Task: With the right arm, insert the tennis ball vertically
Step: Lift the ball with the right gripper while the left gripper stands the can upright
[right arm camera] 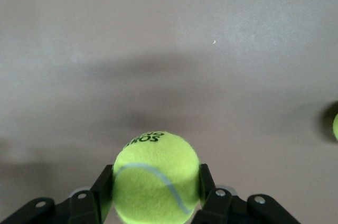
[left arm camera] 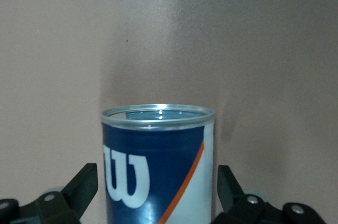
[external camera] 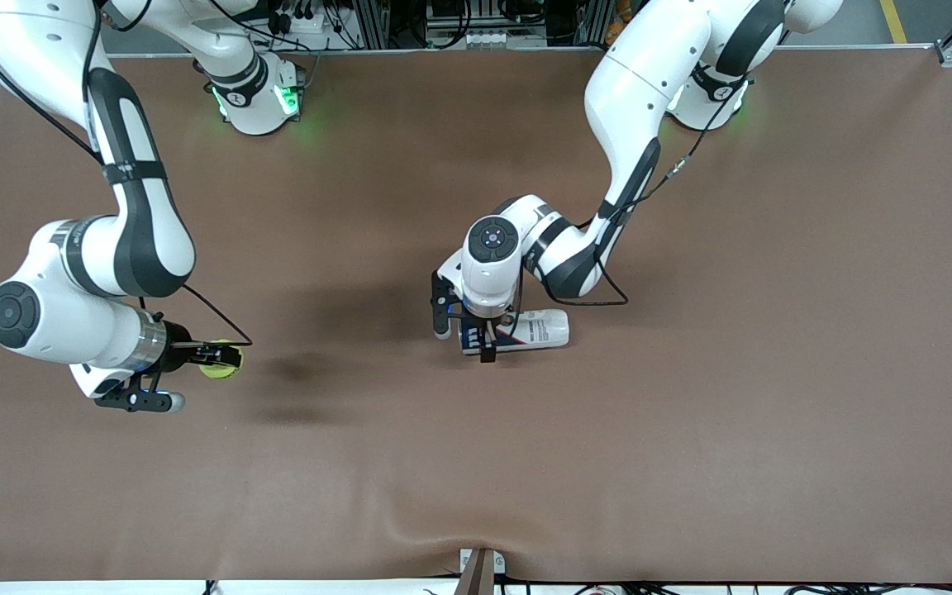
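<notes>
Front view: right gripper (external camera: 213, 357), well apart from the can (external camera: 517, 330), clamps the tennis ball (external camera: 221, 360). The can lies flat between the left gripper (external camera: 466, 330)'s wide-open fingers; unless raised upright, vertical insertion will likely fail.

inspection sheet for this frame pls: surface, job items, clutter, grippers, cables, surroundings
surface: brown mat, slight wrinkle at the edge nearest the front camera.
job's things: tennis ball held in the air; ball can lying on the mat mid-table, mouth open.
clutter: second ball, only its edge shows in the right wrist view.
grippers: right gripper shut on the tennis ball; left gripper open, astride the can.
cables: black leads along both arms.
surroundings: aluminium framing past the bases.
</notes>
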`<action>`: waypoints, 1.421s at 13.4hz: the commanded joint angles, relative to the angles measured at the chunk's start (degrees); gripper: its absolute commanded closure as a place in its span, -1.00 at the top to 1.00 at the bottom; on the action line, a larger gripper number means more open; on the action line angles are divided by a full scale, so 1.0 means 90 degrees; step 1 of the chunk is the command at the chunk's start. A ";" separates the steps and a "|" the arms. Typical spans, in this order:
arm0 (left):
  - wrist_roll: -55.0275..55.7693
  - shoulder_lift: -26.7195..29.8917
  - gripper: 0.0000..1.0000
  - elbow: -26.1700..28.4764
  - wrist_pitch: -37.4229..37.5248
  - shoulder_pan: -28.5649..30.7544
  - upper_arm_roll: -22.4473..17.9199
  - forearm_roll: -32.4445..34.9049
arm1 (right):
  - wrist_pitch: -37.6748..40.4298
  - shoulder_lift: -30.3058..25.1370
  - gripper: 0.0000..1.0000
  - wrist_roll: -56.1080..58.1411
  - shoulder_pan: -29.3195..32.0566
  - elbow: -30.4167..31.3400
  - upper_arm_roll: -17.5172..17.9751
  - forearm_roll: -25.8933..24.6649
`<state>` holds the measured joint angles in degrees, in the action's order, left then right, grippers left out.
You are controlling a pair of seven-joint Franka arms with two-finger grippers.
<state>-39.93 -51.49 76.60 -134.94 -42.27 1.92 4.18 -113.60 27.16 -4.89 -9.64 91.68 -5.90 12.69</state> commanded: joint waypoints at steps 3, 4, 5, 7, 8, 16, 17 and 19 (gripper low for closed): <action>-0.0055 -0.0197 1.00 -0.0162 -0.0289 -0.0050 0.0060 -0.0094 | 0.0366 -0.0428 -0.99 -0.0160 -0.0023 -0.0187 0.0050 0.0376; -0.0065 -0.0236 1.00 -0.0171 -0.0367 -0.0050 0.0061 -0.0094 | 0.0366 -0.0526 -0.99 -0.0141 -0.0032 -0.0187 0.0050 0.0445; -0.0055 -0.0285 1.00 -0.0171 -0.0504 -0.0050 0.0061 -0.0094 | 0.0366 -0.0575 -1.00 -0.0102 -0.0032 -0.0187 0.0099 0.0445; -0.0046 -0.0363 1.00 -0.0171 -0.0622 -0.0050 0.0061 -0.0094 | 0.0347 -0.0673 -1.00 0.0015 -0.0032 -0.0187 0.0158 0.0455; -0.0055 -0.0373 1.00 -0.0171 -0.0622 -0.0050 0.0061 -0.0094 | 0.0337 -0.0732 -1.00 0.0025 -0.0052 -0.0197 0.0158 0.0474; -0.0045 -0.0393 1.00 -0.0152 -0.0544 -0.0040 0.0051 -0.0084 | 0.0298 -0.0850 -1.00 0.0055 -0.0159 -0.0470 0.0519 0.1165; -0.0055 -0.0373 1.00 -0.0152 -0.0544 -0.0020 0.0051 -0.0084 | 0.0307 -0.0849 -1.00 0.0055 -0.0237 -0.0470 0.0529 0.1216; -0.0045 -0.0344 0.99 -0.0152 -0.0534 -0.0010 0.0051 -0.0084 | 0.0269 -0.0830 -1.00 0.0026 -0.0383 -0.0460 0.0539 0.1246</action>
<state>-39.93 -54.02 76.37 -139.97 -42.29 2.65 4.14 -111.13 19.79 -5.10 -11.92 87.64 -0.94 21.96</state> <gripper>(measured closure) 0.000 0.335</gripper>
